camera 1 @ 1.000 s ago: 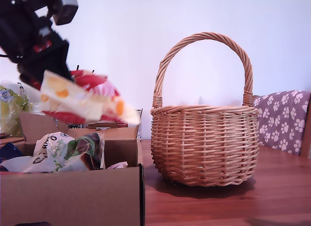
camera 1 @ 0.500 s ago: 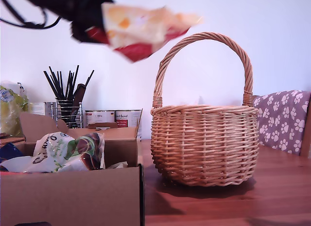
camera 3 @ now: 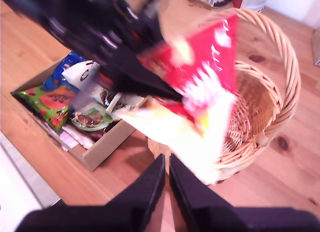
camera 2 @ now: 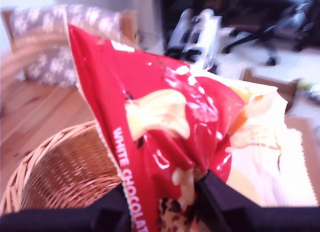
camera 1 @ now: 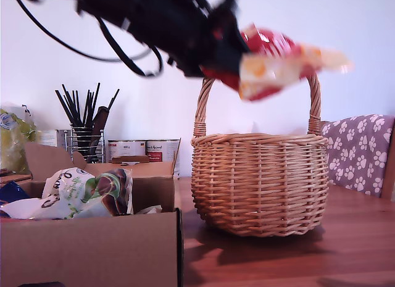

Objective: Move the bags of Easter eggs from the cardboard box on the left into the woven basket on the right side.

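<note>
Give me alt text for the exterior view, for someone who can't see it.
My first gripper holds a red bag of Easter eggs above the woven basket. At that view's left, a white bag lies in the cardboard box.

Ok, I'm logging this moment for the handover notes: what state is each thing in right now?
red bag: held in the air over the basket, crumpled.
my first gripper: shut on the red bag.
my second gripper: shut, holding nothing, high above the table.
woven basket: upright, looks empty in the wrist views.
cardboard box: open, bags inside.
white bag: lying in the cardboard box.
</note>
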Available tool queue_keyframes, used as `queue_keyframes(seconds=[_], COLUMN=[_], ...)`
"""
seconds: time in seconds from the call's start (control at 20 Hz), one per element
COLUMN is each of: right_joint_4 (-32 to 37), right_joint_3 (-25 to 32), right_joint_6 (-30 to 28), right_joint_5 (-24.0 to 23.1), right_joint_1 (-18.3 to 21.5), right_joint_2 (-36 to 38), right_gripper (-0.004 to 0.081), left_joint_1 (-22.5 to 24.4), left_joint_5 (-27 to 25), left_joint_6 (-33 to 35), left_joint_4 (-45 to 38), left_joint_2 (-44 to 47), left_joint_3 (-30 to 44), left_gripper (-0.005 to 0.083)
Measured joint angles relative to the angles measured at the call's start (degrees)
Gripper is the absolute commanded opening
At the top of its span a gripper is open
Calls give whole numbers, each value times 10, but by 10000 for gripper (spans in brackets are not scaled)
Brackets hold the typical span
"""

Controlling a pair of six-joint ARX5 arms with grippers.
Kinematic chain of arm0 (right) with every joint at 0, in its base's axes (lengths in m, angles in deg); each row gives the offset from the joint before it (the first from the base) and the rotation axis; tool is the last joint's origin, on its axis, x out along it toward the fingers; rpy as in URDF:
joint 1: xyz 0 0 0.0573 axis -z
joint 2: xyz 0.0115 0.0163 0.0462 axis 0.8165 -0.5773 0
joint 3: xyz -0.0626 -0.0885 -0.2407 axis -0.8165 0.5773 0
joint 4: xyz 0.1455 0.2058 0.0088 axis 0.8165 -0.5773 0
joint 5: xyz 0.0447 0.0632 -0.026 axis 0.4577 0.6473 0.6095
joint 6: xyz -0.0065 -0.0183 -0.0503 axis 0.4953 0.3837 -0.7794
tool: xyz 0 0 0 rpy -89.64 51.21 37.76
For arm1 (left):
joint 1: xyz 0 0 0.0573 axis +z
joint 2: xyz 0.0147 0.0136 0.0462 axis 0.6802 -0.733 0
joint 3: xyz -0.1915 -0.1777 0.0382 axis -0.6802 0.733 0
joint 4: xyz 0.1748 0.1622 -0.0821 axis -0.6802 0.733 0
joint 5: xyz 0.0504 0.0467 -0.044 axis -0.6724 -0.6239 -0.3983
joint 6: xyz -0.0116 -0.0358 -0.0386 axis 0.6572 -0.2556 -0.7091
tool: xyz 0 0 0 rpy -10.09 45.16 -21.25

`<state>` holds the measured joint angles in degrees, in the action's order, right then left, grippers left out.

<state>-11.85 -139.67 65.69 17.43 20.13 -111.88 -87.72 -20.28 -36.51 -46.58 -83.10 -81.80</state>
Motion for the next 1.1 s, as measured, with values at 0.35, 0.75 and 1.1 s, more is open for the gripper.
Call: queue_keyframes(seconds=[0.35,0.75,1.1], right_joint_4=[-18,-19,-20], right_joint_3=[0,0,0], right_joint_6=[0,0,0], right_joint_5=[0,0,1], right_joint_1=[0,0,0], right_joint_2=[0,0,0], right_gripper=[-13,-13,-13], left_joint_1=[-11,-26,-24], left_joint_5=[-115,-163,-187], left_joint_6=[0,-10,-12], left_joint_4=[-45,-44,-44], left_joint_2=[-25,-26,-26], left_joint_3=[0,0,0], left_gripper=[253,380,381])
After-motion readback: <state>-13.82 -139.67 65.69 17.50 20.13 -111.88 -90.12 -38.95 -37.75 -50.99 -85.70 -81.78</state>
